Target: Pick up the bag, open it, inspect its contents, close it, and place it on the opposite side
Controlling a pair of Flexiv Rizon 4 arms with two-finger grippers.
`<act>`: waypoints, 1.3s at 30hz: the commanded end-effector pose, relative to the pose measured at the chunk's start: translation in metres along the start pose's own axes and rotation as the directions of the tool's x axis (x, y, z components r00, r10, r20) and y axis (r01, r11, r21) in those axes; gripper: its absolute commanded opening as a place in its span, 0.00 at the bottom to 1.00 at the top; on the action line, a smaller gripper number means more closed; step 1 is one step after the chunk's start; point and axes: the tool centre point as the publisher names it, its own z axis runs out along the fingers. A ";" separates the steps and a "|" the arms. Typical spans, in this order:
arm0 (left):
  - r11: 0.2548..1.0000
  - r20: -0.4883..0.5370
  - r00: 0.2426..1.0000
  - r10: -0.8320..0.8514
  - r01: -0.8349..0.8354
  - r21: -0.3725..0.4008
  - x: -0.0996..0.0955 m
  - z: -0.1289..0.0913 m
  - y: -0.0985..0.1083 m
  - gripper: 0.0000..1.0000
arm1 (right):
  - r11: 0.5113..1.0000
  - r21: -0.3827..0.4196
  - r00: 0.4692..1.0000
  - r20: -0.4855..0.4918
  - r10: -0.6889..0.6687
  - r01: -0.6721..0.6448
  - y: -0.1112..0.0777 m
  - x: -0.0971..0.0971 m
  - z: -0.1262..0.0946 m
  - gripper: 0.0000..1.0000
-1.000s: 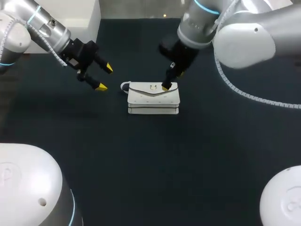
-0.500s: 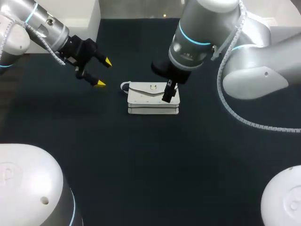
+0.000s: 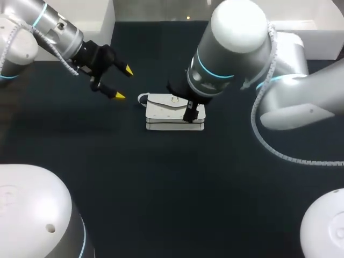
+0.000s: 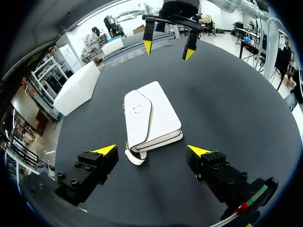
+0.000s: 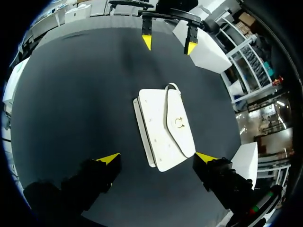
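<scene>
Head view: bag (image 3: 174, 112) lies crosswise at upper centre beneath my right gripper (image 5: 157, 156); left gripper (image 3: 124, 83) farther off; both spread, empty.

Broad open bench (image 3: 161, 183) shows on the near side of the white handbag (image 3: 175, 112), and a dark strip of it runs behind the bag too. From above, the bag's right end is blocked. The right arm's thick wrist hangs over it, and the right hand (image 5: 158, 157) is spread wide with a finger to either side. The left hand (image 3: 123, 83), fingers apart, hovers near the bag's left end by the strap loop (image 4: 134, 158), leaving a narrow gap.
</scene>
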 end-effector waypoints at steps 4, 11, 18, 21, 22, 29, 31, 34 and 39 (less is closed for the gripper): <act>0.996 0.020 0.997 0.076 -0.077 0.045 0.002 0.010 -0.003 1.00 | 0.996 -0.065 0.984 0.174 -0.051 0.063 -0.011 0.011 0.024 1.00; 0.991 0.009 0.993 0.114 -0.115 0.072 -0.003 0.015 -0.008 1.00 | 0.994 -0.075 0.977 0.202 -0.061 0.078 -0.013 0.009 0.028 1.00; 0.991 0.009 0.993 0.114 -0.115 0.072 -0.003 0.015 -0.008 1.00 | 0.994 -0.075 0.977 0.202 -0.061 0.078 -0.013 0.009 0.028 1.00; 0.991 0.009 0.993 0.114 -0.115 0.072 -0.003 0.015 -0.008 1.00 | 0.994 -0.075 0.977 0.202 -0.061 0.078 -0.013 0.009 0.028 1.00; 0.991 0.009 0.993 0.114 -0.115 0.072 -0.003 0.015 -0.008 1.00 | 0.994 -0.075 0.977 0.202 -0.061 0.078 -0.013 0.009 0.028 1.00; 0.985 0.056 0.986 0.154 -0.158 0.075 -0.005 0.027 -0.014 1.00 | 0.983 -0.047 0.944 0.293 -0.155 0.176 -0.009 0.013 0.040 1.00; 0.982 0.072 0.983 0.169 -0.174 0.074 -0.005 0.029 -0.017 1.00 | 0.979 -0.035 0.932 0.314 -0.179 0.199 -0.009 0.014 0.044 1.00; 0.980 0.085 0.980 0.181 -0.187 0.071 -0.007 0.032 -0.022 1.00 | 0.979 -0.031 0.931 0.318 -0.180 0.200 -0.012 0.013 0.050 1.00; 0.975 0.099 0.974 0.203 -0.211 0.073 -0.008 0.037 -0.032 1.00 | 0.982 -0.019 0.933 0.315 -0.174 0.189 -0.018 0.011 0.063 1.00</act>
